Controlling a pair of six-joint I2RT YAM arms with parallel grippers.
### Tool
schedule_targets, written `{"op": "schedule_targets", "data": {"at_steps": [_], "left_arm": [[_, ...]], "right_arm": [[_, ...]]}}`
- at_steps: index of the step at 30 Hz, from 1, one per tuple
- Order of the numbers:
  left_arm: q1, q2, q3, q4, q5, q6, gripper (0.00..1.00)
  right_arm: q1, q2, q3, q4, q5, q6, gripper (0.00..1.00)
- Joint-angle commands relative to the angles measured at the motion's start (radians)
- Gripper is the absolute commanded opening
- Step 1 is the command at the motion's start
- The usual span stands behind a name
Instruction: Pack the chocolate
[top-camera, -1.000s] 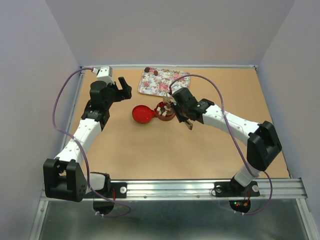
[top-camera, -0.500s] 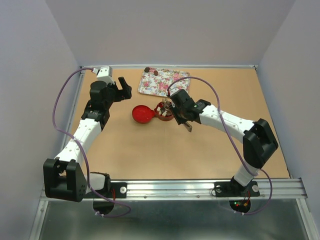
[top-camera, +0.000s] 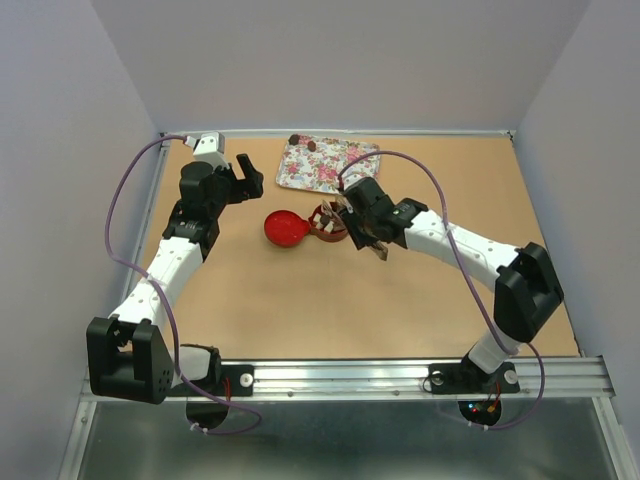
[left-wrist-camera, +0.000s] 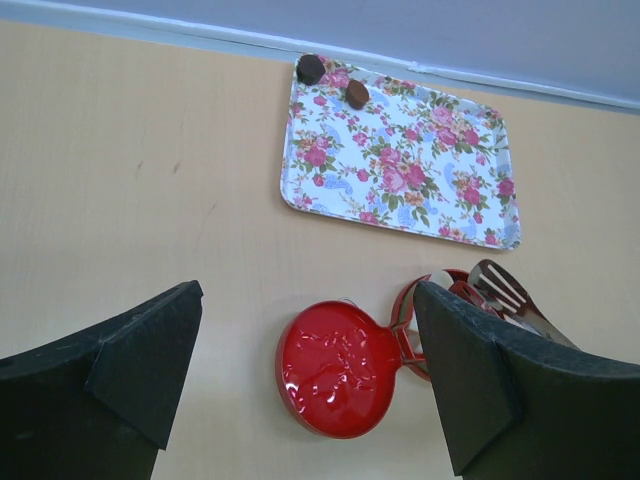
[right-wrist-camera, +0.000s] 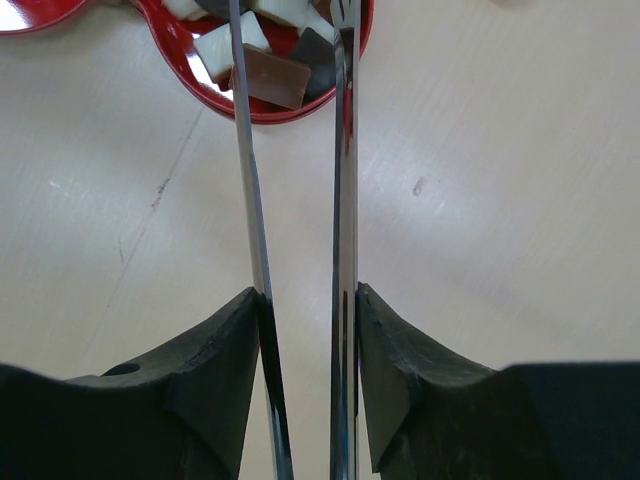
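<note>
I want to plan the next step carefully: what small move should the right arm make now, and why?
Probably lift the tongs clear of the red tin and head for the flowered tray. The right gripper holds them, arms parted, over pieces already in the tin, and two chocolates lie at the tray's far corner.

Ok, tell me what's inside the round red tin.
Inside the round red tin lie bite-size chocolate pieces: reddish-brown, cream-white and dark. The long metal tongs cover some, and the tin's far part is out of frame, so no count.
</note>
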Motion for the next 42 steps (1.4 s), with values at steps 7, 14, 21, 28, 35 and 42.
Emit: {"op": "schedule_targets", "data": {"at_steps": [7,14,21,28,35,42], "left_arm": [[0.004,-0.044,0.050,0.025,0.007,-0.003,0.99],[0.002,-0.040,0.052,0.025,0.006,-0.005,0.99],[0.002,-0.037,0.052,0.026,0.006,-0.001,0.99],[0.002,-0.032,0.049,0.028,0.003,0.000,0.99],[0.002,-0.034,0.052,0.028,0.000,0.000,0.99],[0.002,-0.027,0.049,0.034,0.001,-0.001,0.99]], "right_arm": [[0.010,-0.120,0.082,-0.011,0.126,0.010,0.46],[0.010,-0.097,0.137,-0.008,0.153,0.001,0.46],[0.001,-0.016,0.205,0.032,0.149,-0.041,0.45],[-0.063,0.143,0.336,0.126,0.062,-0.073,0.45],[-0.129,0.346,0.491,0.190,-0.014,-0.110,0.45],[-0.165,0.490,0.629,0.213,-0.063,-0.111,0.45]]}}
